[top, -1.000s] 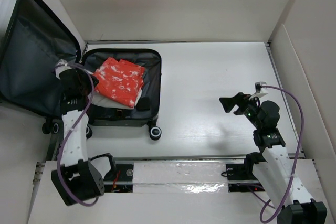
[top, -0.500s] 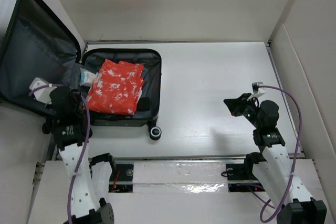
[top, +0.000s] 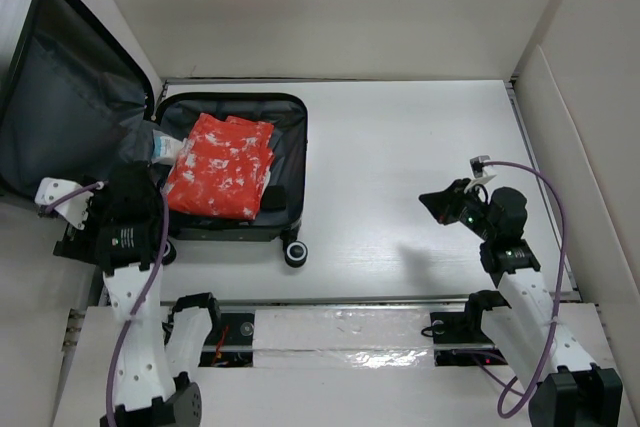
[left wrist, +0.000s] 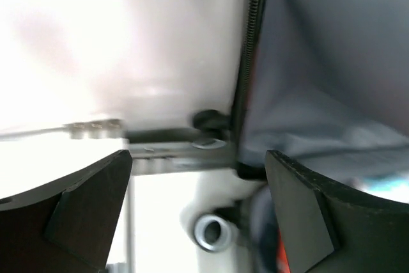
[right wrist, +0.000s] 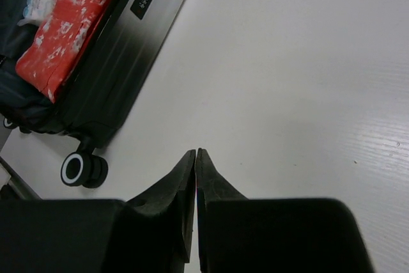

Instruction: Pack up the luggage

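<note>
The luggage (top: 285, 162) lies open at the table's left, its lid (top: 70, 97) propped up with the dark grey lining showing. A red-and-white soft packet (top: 220, 165) lies flat in the base, and a small white-and-blue pouch (top: 165, 147) sits at its left. My left gripper (top: 135, 197) hovers at the luggage's near-left corner, open and empty. Its wrist view shows the left gripper (left wrist: 198, 155) facing a wheel (left wrist: 211, 231) and the grey lining (left wrist: 332, 62). My right gripper (top: 432, 202) hangs over bare table at the right. The right gripper (right wrist: 196, 151) is shut on nothing.
White walls enclose the table at the back and on both sides. A slanted panel (top: 575, 147) stands at the right. A taped rail (top: 340, 332) runs along the near edge between the arm bases. The luggage's wheels (top: 295, 252) stick out toward me.
The left arm has drawn back from over the packet to the luggage's near-left corner, and its jaws have opened. The packet now lies flat. The right gripper has shut.
</note>
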